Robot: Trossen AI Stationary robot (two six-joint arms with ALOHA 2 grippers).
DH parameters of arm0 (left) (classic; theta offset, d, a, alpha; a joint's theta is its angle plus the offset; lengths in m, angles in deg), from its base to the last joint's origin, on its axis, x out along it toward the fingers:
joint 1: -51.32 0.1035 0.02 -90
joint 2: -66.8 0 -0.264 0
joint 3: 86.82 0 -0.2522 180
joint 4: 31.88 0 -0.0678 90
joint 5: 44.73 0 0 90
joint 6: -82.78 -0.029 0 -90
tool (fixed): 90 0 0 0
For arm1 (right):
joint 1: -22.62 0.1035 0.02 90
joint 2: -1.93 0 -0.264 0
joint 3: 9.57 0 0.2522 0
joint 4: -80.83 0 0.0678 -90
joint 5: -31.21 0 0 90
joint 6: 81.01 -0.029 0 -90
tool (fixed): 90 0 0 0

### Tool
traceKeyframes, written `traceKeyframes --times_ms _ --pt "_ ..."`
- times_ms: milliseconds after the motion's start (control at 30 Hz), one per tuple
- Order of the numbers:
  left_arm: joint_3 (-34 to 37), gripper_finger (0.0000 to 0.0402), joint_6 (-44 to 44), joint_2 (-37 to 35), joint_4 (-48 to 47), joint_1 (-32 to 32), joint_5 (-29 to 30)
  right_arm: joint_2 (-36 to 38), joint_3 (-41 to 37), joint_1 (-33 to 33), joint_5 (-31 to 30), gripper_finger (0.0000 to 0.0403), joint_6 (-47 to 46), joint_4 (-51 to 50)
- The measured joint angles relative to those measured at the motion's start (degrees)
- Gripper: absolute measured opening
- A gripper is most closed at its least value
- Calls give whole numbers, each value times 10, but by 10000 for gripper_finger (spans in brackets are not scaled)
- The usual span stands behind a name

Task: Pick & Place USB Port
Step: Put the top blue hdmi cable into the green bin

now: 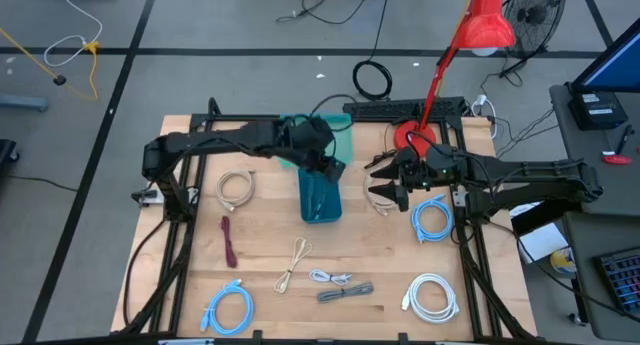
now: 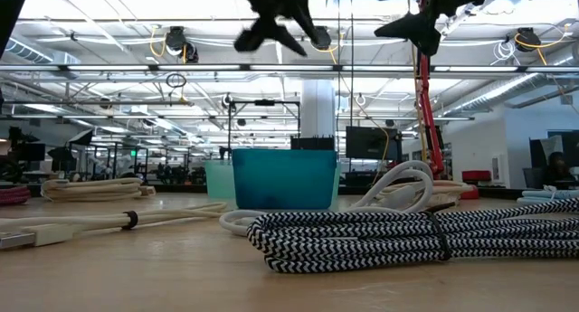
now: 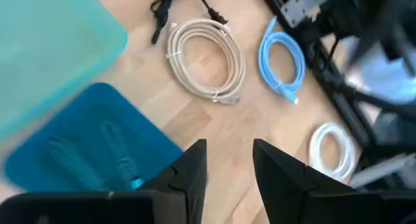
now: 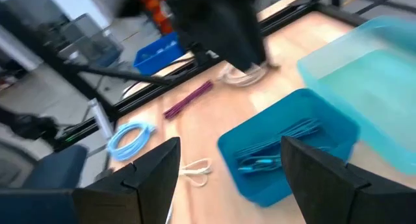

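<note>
blue cable (image 3: 133, 182) in bin (image 1: 320, 197) (below left jaws, empty).

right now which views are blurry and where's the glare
Right wrist view: motion-smeared, the dark arm nearly shapeless. Left wrist view: the blue bin soft, the beige cable sharper. Low view: bright ceiling lights wash the top. High view: evenly lit, sharp.

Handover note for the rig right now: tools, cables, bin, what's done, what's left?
Left tool: open, empty, above the blue bin.
Right tool: open, empty, raised just right of the bin, by the beige cable.
Done: a blue cable lies in the bin.
Left: coils on the table around the bin, such as the white cable, striped cable and maroon cable.
</note>
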Motion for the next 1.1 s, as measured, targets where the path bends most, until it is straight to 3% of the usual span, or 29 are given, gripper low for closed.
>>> traceKeyframes --times_ms 167,333,500,700,800,1100 --pt "-88 127 -86 -1 -195 0 58 0 0 -12 -54 254 -20 -7" --pt "-115 127 -137 -1 -355 0 114 0 0 -39 -92 254 -70 -61" --pt "-113 127 -171 -1 -431 -6 163 0 0 -76 -132 254 -198 -256" --pt "-107 127 -206 0 -412 -14 172 0 0 -83 -97 254 -294 -500" --pt "-107 127 -224 0 -395 -18 174 0 0 -72 -73 254 -267 -555" --pt "-107 127 -251 0 -379 -19 172 -8 0 -16 -58 254 -37 -575"
